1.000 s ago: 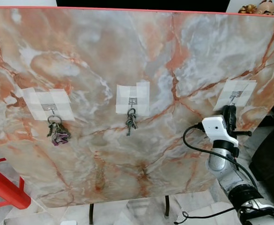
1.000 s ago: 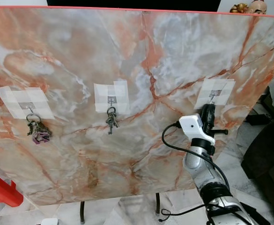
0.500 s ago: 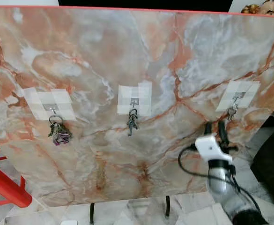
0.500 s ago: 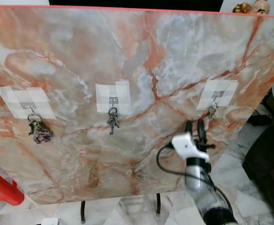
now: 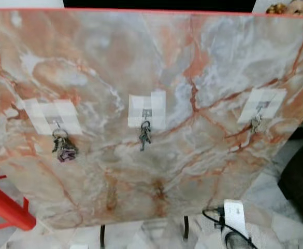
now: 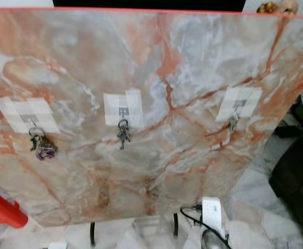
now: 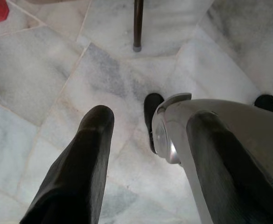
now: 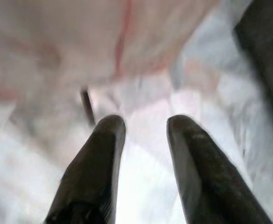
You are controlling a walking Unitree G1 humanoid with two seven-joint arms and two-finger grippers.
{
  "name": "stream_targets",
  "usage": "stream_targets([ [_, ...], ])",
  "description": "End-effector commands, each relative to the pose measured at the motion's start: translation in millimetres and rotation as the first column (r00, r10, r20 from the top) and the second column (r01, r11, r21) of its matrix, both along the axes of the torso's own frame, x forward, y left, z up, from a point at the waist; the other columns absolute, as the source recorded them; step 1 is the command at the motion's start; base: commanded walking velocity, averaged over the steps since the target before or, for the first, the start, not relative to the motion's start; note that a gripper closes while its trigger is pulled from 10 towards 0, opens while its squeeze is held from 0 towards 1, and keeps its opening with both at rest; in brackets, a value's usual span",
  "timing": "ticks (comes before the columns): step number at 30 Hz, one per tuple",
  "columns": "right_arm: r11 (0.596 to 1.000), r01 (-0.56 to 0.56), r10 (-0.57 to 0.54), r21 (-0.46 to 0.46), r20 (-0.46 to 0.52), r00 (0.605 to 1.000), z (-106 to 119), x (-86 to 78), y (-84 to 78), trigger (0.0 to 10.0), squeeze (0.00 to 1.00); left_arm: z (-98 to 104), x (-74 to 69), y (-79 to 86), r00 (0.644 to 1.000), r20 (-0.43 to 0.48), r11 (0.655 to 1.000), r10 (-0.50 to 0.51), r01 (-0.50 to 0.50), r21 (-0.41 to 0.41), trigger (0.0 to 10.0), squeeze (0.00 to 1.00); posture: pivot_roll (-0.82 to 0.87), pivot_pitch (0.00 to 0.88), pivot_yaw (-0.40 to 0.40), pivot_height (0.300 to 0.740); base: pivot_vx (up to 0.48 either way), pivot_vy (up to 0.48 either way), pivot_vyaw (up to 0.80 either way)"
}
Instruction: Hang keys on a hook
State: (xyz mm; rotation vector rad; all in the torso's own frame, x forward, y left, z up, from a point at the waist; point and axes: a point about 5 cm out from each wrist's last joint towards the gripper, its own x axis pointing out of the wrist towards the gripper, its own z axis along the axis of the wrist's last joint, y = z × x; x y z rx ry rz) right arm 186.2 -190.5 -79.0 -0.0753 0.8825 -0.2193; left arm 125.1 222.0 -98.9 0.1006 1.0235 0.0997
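A small bunch of keys [image 5: 254, 123] hangs from the right hook [image 5: 260, 106] on the upright marble board [image 5: 156, 62]. Two other bunches hang from the middle hook [image 5: 144, 136] and the left hook [image 5: 63, 149]. Each hook sits on a patch of pale tape. My right gripper [image 8: 144, 126] is open with nothing between its fingers, low in front of the board's lower edge. Its white wrist housing [image 5: 234, 217] shows well below the keys. My left gripper [image 7: 150, 116] hangs open over the floor.
A red plastic stool [image 5: 6, 207] stands at the board's left. Thin dark legs [image 5: 185, 228] hold the board above the pale marble floor [image 7: 57, 70]. A dark seat [image 5: 301, 176] stands at the right. A black cable [image 5: 213, 213] loops by my right wrist.
My right gripper was up at the right hook, let the keys go there, and has dropped down away from the board. The keys stay hanging.
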Motion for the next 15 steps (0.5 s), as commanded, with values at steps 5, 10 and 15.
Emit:
stream_targets([
  [5,0.997,-0.048,0.051,0.053,-0.067,0.996,-6.0,-7.3,2.4,10.0,0.0,-1.2,-2.1,-1.5,1.0,-0.012,1.0,-0.001,0.001,-0.006,10.0,0.0,0.02,0.0,-0.066,0.74,0.0,0.0,0.0],
  [10,0.997,0.042,-0.03,0.067,-0.169,0.985,-14.4,-25.1,-6.2,10.0,0.0,-0.5,-1.6,0.4,1.0,-0.007,1.0,-0.009,0.009,0.006,10.0,0.0,0.02,0.0,-0.056,0.74,0.0,0.0,0.0],
  [15,0.993,0.0,0.022,0.114,-0.194,0.981,-18.9,-32.9,2.2,10.0,0.0,-0.6,-2.4,1.1,1.0,-0.013,1.0,-0.022,0.022,0.009,10.0,0.0,0.01,0.0,-0.052,0.74,0.0,0.0,0.0],
])
